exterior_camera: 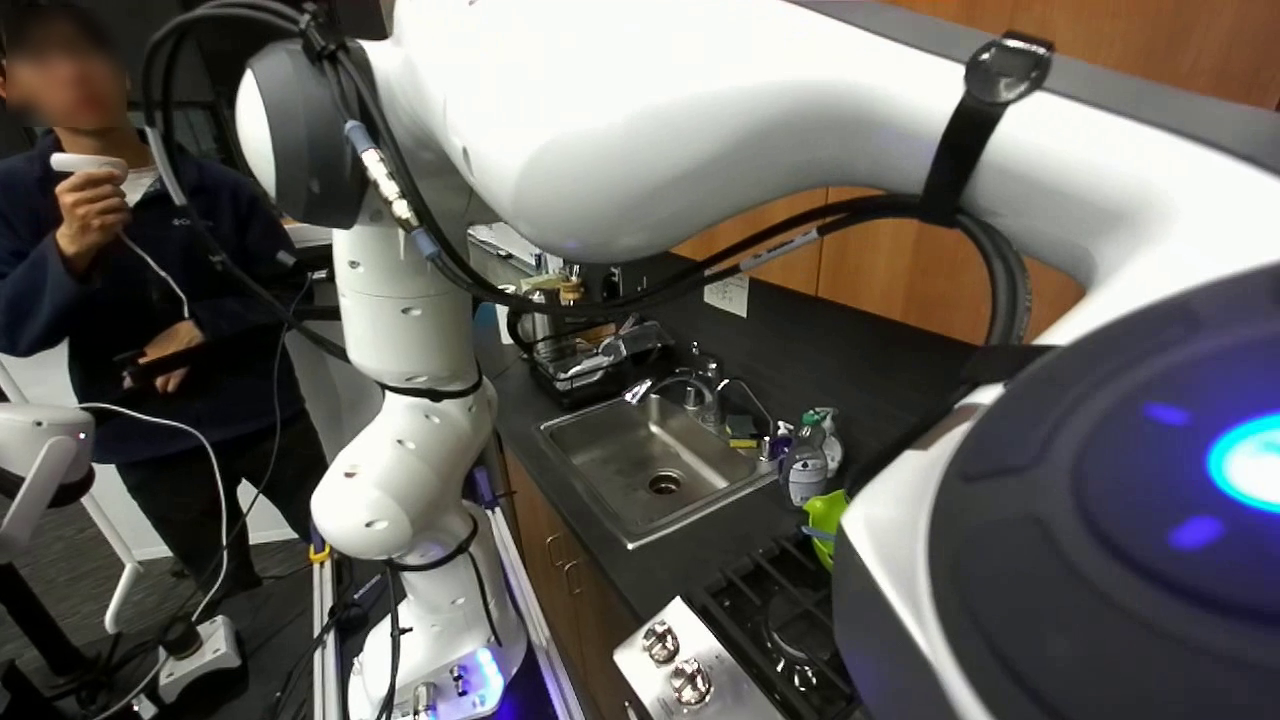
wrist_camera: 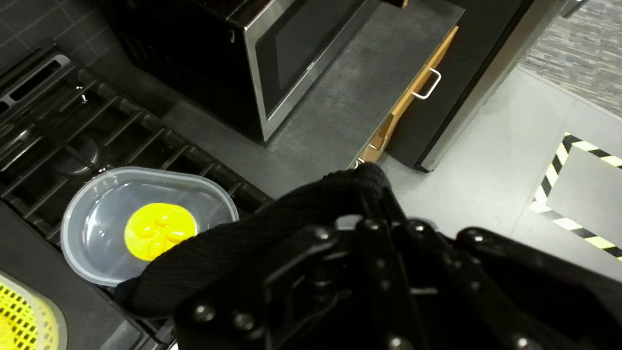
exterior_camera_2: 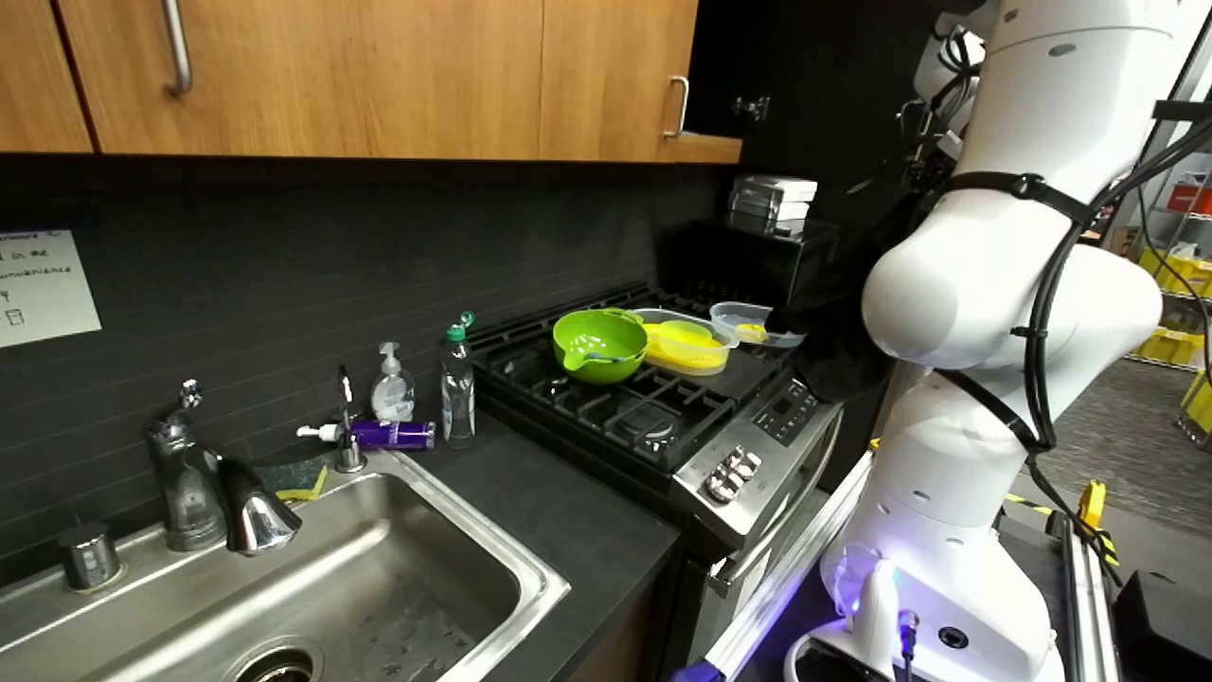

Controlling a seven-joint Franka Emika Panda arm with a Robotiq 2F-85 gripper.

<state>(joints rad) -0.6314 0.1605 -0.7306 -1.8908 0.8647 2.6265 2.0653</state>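
My gripper is shut on a black ribbed cloth in the wrist view. The cloth hangs from the fingertips and spreads left, covering part of a clear oval container that holds a round yellow piece. In an exterior view the black cloth hangs beside the arm at the stove's far end, near the clear container. A yellow perforated basket shows at the wrist view's lower left. A green bowl stands on the stove. The gripper is out of view or too dark in the exterior views.
A microwave stands on the counter beyond the stove, with stacked clear boxes on top. A sink and soap bottles lie along the counter. An upper cabinet door and a person also show.
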